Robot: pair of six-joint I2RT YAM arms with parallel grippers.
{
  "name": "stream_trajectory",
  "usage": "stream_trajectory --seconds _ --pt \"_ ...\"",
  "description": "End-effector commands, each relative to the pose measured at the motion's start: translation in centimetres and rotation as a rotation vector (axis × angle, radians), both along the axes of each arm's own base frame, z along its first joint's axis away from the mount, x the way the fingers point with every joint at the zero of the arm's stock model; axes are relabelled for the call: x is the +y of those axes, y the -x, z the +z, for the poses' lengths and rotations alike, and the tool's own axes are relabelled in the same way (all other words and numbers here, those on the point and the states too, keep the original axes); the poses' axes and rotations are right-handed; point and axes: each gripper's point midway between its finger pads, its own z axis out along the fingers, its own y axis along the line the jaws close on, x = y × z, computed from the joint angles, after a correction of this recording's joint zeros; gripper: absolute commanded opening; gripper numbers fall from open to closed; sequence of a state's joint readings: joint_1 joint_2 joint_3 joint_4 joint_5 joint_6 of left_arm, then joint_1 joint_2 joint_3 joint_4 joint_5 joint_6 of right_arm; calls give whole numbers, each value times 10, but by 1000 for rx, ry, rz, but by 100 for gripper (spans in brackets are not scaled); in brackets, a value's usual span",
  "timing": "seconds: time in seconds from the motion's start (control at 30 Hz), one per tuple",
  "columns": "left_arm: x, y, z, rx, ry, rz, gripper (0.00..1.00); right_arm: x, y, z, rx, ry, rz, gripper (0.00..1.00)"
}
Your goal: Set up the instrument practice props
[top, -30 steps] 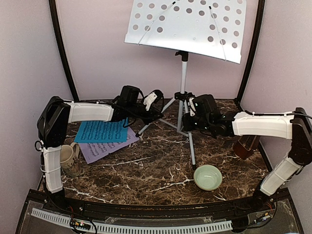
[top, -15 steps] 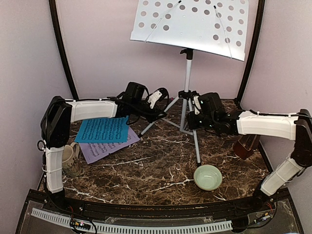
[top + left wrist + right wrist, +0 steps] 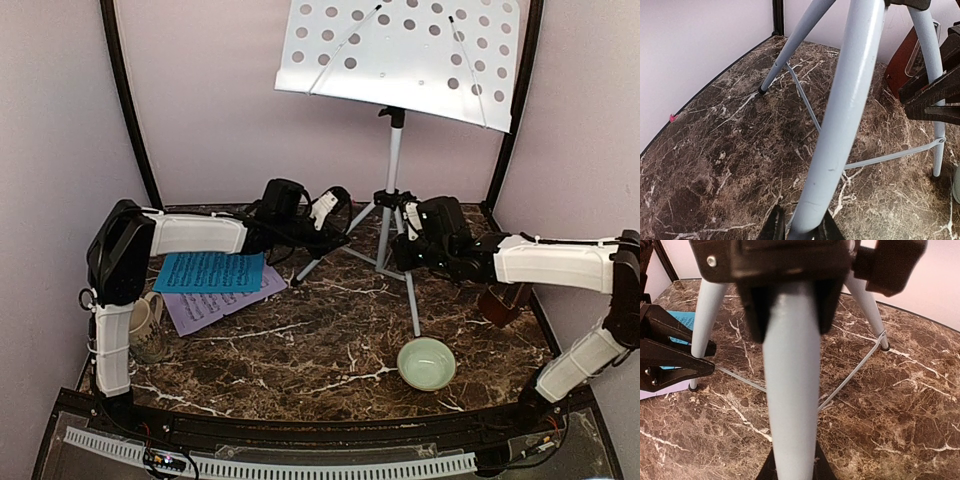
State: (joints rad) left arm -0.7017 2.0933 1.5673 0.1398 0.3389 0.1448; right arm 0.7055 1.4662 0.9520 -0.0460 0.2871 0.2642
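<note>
Left pincer [image 3: 802,230]: clamped on a slanted leg of the music stand [image 3: 392,170], with the tube filling the gap between its fingers.
Right pincer [image 3: 792,470]: clamped on another leg, just across the hub from the left one.
Stand: between the two pincers; its pole rises above them and its desk [image 3: 400,50] tilts high overhead.
Tipping risk: the broad perforated desk sits far above two low grips, so uneven arm motion may twist or topple the stand.
Slip risk: the legs are smooth, round, painted tube and could turn or slide in the pads.
Braces [image 3: 807,102]: thin rods, likely to bend if a pincer bumps them.
Bowl [image 3: 427,362]: pale green, near the front foot; a skidding foot might knock it.
Sheets: blue sheet [image 3: 210,272] lies on the lilac sheet [image 3: 215,305], flat thin paper well outside the left pincer.
Metronome [image 3: 505,300]: reddish-brown pyramid outside the right pincer, partly hidden by that arm.
Worktop [image 3: 330,340]: dark, veined marble pattern.
</note>
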Motion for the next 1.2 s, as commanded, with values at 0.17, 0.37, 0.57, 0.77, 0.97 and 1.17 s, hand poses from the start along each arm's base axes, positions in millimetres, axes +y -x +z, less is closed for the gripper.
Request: stream_trajectory --seconds 0.17,0.37,0.57,0.77,0.97,1.17 --pt "30 5 20 157 81 154 41 -13 15 -6 85 -140 -74 39" --pt "53 11 55 147 99 198 79 -17 27 39 6 -202 -33 78" --pt "167 -2 58 301 203 483 77 -17 45 65 -27 -273 32 87" --pt "288 12 26 513 334 817 77 -3 61 69 -9 -362 126 87" --pt "372 30 -12 675 466 1060 77 31 67 64 9 -361 195 84" --pt "415 28 -33 714 431 1180 78 79 74 59 18 -321 269 81"
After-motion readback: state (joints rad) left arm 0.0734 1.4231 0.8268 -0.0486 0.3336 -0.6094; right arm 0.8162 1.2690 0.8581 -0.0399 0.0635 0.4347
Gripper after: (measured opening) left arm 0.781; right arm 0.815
